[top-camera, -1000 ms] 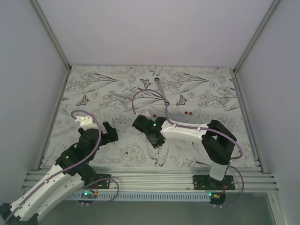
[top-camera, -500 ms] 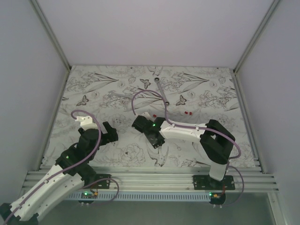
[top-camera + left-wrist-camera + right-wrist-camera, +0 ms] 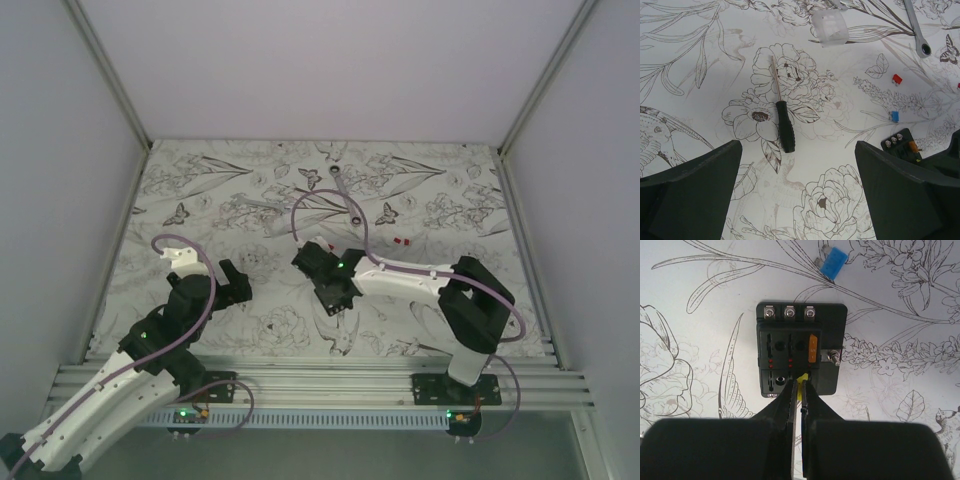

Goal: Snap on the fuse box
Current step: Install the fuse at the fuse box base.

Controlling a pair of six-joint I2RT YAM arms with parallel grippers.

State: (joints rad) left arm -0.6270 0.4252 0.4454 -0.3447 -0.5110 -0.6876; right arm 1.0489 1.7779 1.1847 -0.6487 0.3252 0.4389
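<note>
1. My right hand (image 3: 798, 384) is closed down to a slit. Its tips pinch a small yellow fuse (image 3: 801, 380) at the near edge of the fuse box (image 3: 785, 325).
2. The fuse box lies flat on the floral-print desk (image 3: 700, 340), directly under the right hand, with its slots exposed. Three screw heads line its far edge, and an orange fuse (image 3: 813, 348) sits in the right-hand slot.
3. A blue fuse (image 3: 834, 262) lies loose on the desk just beyond the box, to its right.
4. My left hand (image 3: 797, 150) is wide open and holds nothing. It hangs above the desk, well to the left of the box.
5. In the left wrist view, a black-handled screwdriver (image 3: 782, 125) lies on the desk ahead of the open fingers, with its shaft pointing away.
6. Beyond the screwdriver sits a clear plastic cover (image 3: 830, 27), well apart from the fuse box, which shows at the right edge of that view.
7. A wrench (image 3: 917, 30) lies at the far right of that view, with a red fuse (image 3: 897, 78) near it.
8. From the top camera I can see only part of the box, because the right hand hides the rest.
</note>
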